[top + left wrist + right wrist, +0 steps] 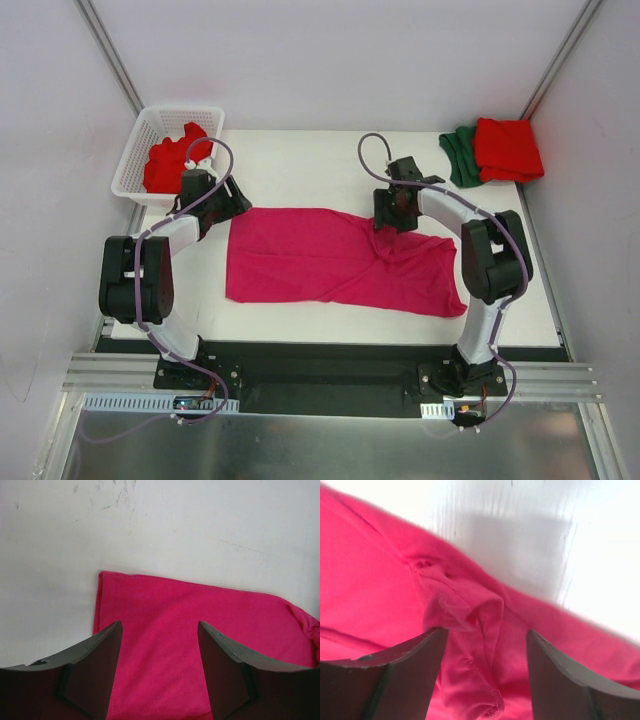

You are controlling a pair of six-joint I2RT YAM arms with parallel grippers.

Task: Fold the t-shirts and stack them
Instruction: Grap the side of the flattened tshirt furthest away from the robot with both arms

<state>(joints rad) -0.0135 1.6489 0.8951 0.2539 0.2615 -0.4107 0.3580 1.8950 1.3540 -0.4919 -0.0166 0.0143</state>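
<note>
**A:** Where is the magenta-pink t-shirt (330,265) lying?

**B:** It is lying spread flat across the middle of the white table (300,160), with its long side running left to right. The left gripper (236,203) is hovering at its far left corner. The right gripper (392,218) is sitting low over its far edge, toward the right, where the cloth is bunching into a ridge.

**A:** Are the fingers holding anything?

**B:** Both pairs are standing apart. In the left wrist view, smooth cloth is showing beneath the gap between the left fingers. In the right wrist view, a crumpled fold with a stitched hem is lying between the right fingers, and they are not pinching it.

**A:** How many things are showing?

**B:** 4 shirts. Besides the pink one, 1 crumpled red t-shirt (165,165) is sitting inside 1 white lattice basket (185,108) at the far left corner. At the far right corner, 1 folded red t-shirt (508,148) is resting on 1 dark green t-shirt (460,155), which is sticking out to its left. 2 black-and-white arms are reaching in from the near edge, 1 on each side of the pink shirt.

**A:** And the surroundings?

**B:** The tabletop is plain white with a few faint scuffs. White walls (320,60) are closing it in on 3 sides. A metal rail (100,372) is running along the near edge, under the arm bases.
</note>
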